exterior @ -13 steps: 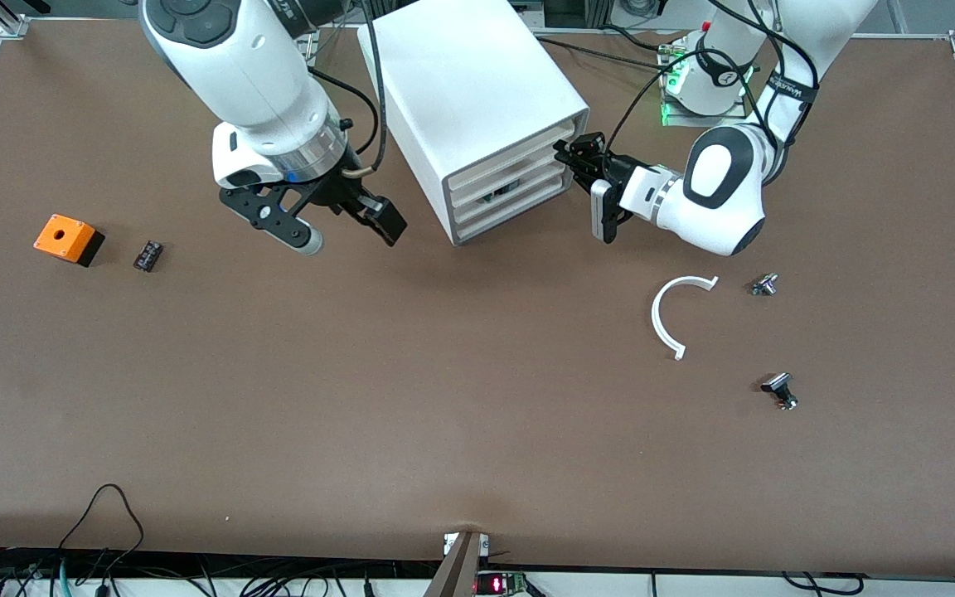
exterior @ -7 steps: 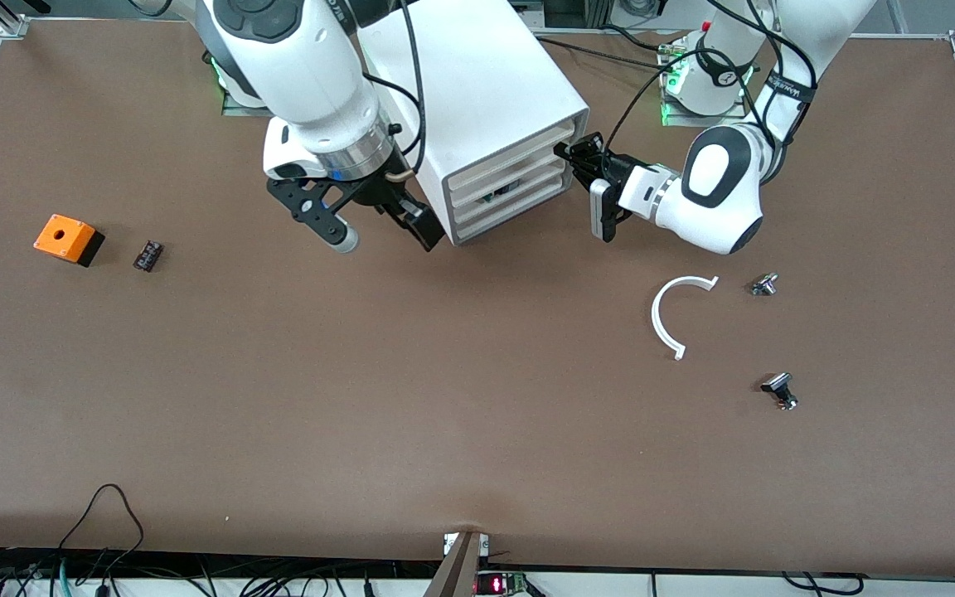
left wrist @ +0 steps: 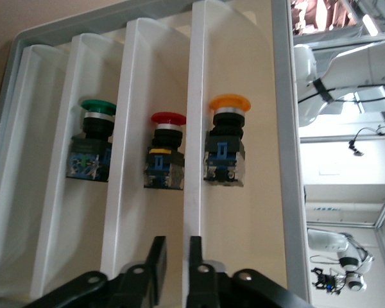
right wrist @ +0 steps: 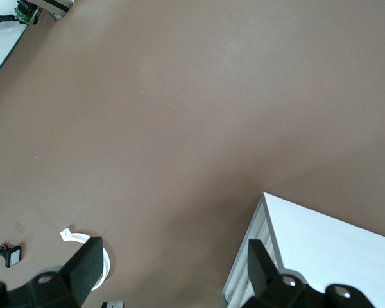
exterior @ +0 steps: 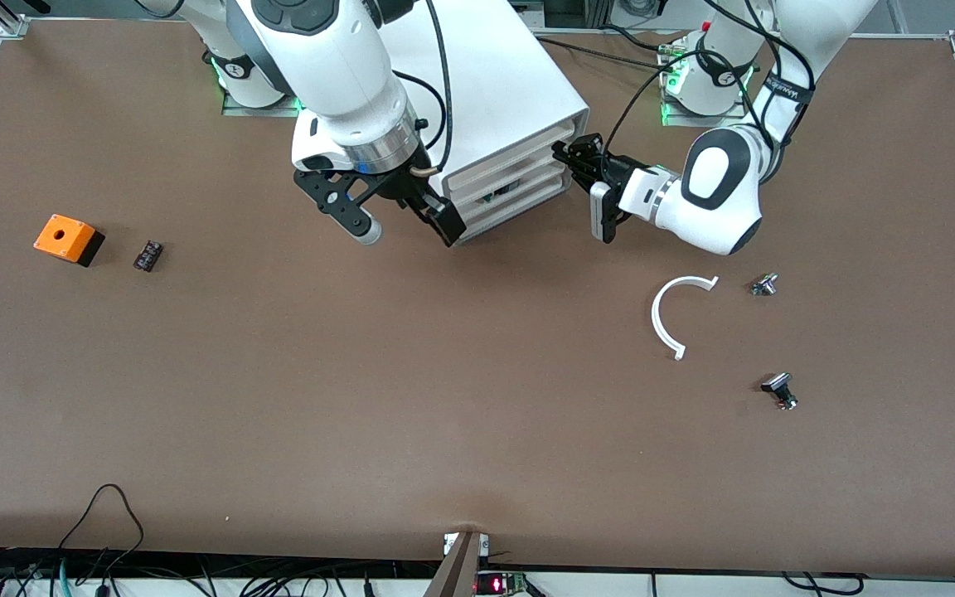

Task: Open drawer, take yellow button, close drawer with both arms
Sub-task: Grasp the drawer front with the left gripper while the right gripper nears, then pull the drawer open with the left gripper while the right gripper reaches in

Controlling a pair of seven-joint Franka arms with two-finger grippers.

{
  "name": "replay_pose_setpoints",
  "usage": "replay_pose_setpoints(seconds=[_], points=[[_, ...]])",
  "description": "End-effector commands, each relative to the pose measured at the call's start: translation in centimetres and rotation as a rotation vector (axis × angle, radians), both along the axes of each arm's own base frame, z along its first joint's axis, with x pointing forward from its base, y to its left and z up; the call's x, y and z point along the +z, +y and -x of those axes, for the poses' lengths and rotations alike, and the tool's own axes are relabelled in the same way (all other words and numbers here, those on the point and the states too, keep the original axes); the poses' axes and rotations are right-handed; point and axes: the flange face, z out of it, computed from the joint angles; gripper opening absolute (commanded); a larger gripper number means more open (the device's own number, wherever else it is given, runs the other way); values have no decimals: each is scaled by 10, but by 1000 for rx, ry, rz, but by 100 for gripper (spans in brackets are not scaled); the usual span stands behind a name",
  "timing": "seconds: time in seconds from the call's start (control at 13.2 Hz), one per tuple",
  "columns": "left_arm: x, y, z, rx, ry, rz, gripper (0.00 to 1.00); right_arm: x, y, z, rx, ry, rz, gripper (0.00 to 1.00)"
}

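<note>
Starting closest to the front camera: a little black-and-silver part (exterior: 778, 390) sits alone toward the left arm's end of the table. A bit farther back is a white curved strip (exterior: 665, 319), shaped like an open C, with a small silver part (exterior: 764, 284) near it but not touching.

Toward the right arm's end, at roughly the same depth, there's an orange box (exterior: 68, 239) with a hole in its top and a small black part (exterior: 147, 254) close beside it.

The right gripper (exterior: 408, 232) hangs over the table just off the cabinet (exterior: 477, 75) at its front corner on the right arm's side. It's spread wide and holding nothing; the right wrist view shows bare tabletop between the two fingers (right wrist: 83, 269).

The left gripper (exterior: 564, 153) comes in low and sideways from the left arm's end and sits right at the cabinet's front corner, level with the top drawer (exterior: 511, 153). Honestly can't tell whether it's clamped on that slat front or let go.

All the drawer fronts look pushed in from the front camera. The left wrist view peeks in past the slats, and the button (left wrist: 226, 138) with the orange-yellow cap is inside the cabinet, in the slot right against the cabinet's outer wall. A red-capped button (left wrist: 165, 151) is one slot over and a green-capped button (left wrist: 93, 144) is in the slot after that
</note>
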Motion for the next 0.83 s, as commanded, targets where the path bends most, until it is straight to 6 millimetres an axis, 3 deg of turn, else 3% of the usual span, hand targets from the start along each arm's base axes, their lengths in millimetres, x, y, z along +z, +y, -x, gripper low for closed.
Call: replay_pose_setpoints(seconds=[0.0,0.38,0.46,0.53,0.61,0.76], points=[[-8,-5,2,36,22,16,63,3,9,0,-18,-13,0,100],[-11,-28,16,42,45,40,59,3,17,7,-20,-10,3,100],[-12,-30,18,38,33,41,44,3,17,8,-27,-14,9,100],[-13,-32,20,31,29,43,12,2,21,11,-30,-12,10,100],[-12,-40,26,13,30,46,0,1,25,13,-28,-11,10,99],[-16,-41,27,12,42,47,0,-3,32,18,-18,-9,12,99]])
